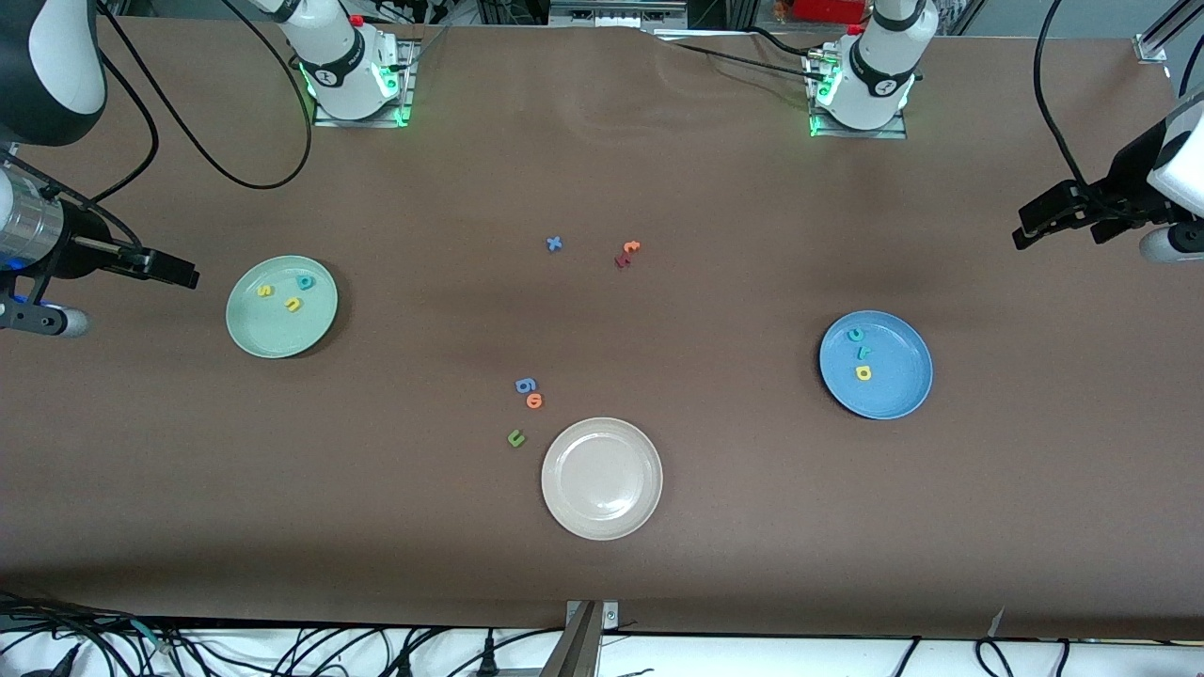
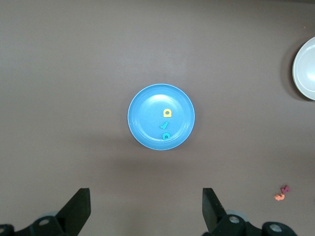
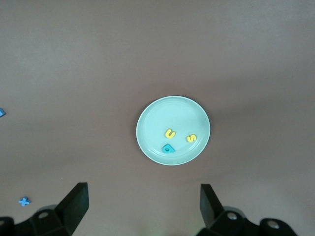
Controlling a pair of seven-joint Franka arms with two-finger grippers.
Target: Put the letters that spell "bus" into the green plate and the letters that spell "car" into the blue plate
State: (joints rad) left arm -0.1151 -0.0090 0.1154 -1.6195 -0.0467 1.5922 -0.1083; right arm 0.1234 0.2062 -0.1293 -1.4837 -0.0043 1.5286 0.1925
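The green plate (image 1: pixel 273 334) lies toward the right arm's end of the table and holds a teal "b" (image 1: pixel 305 281), a yellow "u" (image 1: pixel 293 304) and a yellow "s" (image 1: pixel 265 291). The blue plate (image 1: pixel 898 390) lies toward the left arm's end with a teal "c" (image 1: pixel 855 334), a teal "r" (image 1: pixel 863 353) and a yellow "a" (image 1: pixel 863 372) in it. My right gripper (image 3: pixel 143 206) hangs open and empty high beside the green plate (image 3: pixel 162 115). My left gripper (image 2: pixel 146 206) hangs open and empty high beside the blue plate (image 2: pixel 147 108).
A cream-white plate (image 1: pixel 602 527) sits mid-table, nearest the front camera. Beside it lie a green "u" (image 1: pixel 515 437), an orange letter (image 1: pixel 534 401) and a blue one (image 1: pixel 525 385). Farther off lie a blue "x" (image 1: pixel 554 244) and orange-red letters (image 1: pixel 627 252).
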